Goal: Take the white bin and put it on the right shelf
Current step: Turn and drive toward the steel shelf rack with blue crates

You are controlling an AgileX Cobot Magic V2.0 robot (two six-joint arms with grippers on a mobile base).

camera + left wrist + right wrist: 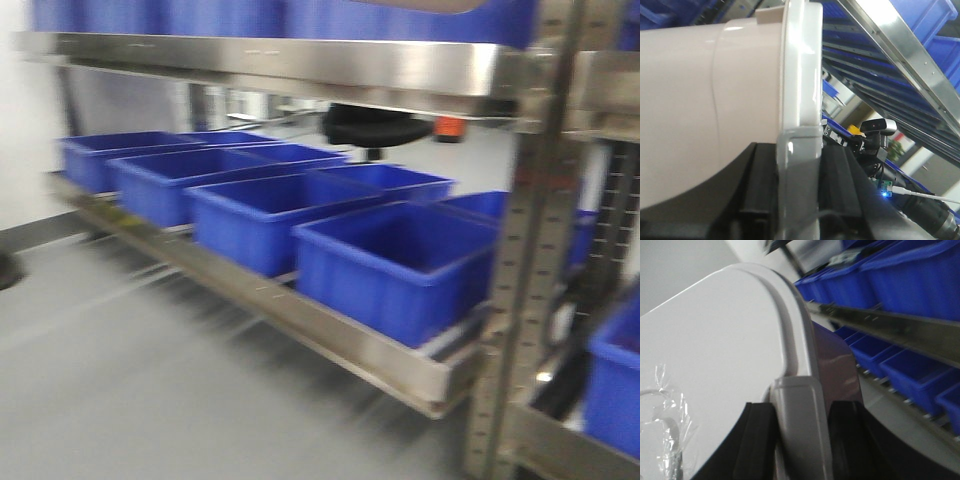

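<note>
The white bin (690, 110) was held short of the right shelf (300, 65), its rim pinched by the left gripper (797, 200) and right gripper (800, 440); blue bins (390, 260) crowding the tier risked collision or a slipped grip.

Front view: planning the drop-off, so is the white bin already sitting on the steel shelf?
No, the steel shelf there carries only blue bins; the white bin shows only in the wrist views.
</note>
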